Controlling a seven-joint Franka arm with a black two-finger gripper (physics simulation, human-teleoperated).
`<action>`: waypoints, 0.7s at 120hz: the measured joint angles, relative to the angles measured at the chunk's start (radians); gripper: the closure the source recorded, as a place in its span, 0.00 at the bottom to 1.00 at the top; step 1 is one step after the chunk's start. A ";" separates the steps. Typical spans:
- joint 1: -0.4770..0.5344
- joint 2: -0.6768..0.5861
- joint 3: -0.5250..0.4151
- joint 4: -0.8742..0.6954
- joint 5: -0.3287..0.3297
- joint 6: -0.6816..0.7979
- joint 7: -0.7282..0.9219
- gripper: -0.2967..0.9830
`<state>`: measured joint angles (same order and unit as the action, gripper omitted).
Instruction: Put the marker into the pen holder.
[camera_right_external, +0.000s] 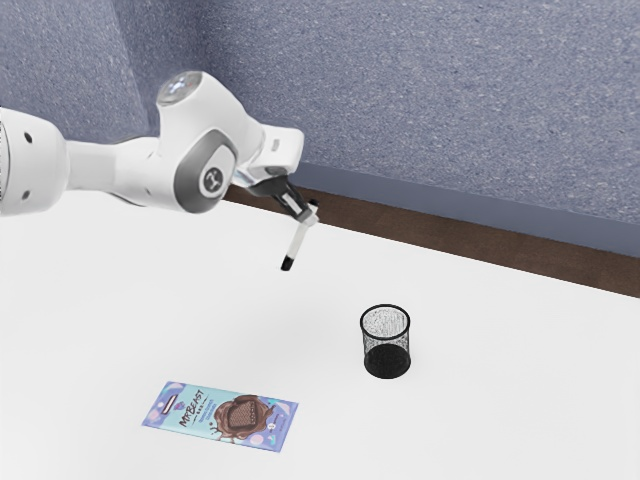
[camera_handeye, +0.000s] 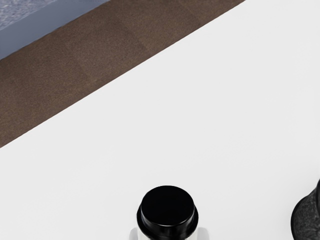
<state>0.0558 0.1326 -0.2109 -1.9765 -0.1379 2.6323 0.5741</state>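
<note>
One marker (camera_right_external: 298, 243) is in your charge in the exterior view, clamped between the two fingers of your gripper (camera_right_external: 306, 213). It hangs at a slant, black end down, in the air beyond the pen holder (camera_right_external: 387, 342) and toward the exterior view's left from it. The holder stands upright on the table (camera_right_external: 500, 400), its mesh cup open at the top. I judge the step in hand to be the carry across. Travel with the marker's lower end well above the holder's rim, then turn your wrist until the barrel is near upright. Centre that lower end over the mouth before you descend, go down slowly, and let go only once it is well inside the wall. Come down on the slant and you could catch the rim and tip the cup, which looks light.

Nearer the camera than the holder, toward the exterior view's left, lies a flat chocolate bar (camera_right_external: 220, 415). You can read "MrBeast" on its wrapper; the smaller print is too fine to make out. You see no writing on the holder.

In the wrist view, your marker's black end looms close, apart from the holder's dark mesh. You find no lettering on that end.
</note>
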 joint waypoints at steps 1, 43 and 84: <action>0.001 0.000 -0.004 0.000 -0.001 0.001 0.000 0.83; 0.001 0.070 -0.121 0.061 -0.010 0.040 -0.004 0.83; -0.001 0.127 -0.205 0.098 -0.010 0.069 -0.001 0.83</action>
<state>0.0549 0.2592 -0.4157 -1.8786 -0.1476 2.7009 0.5728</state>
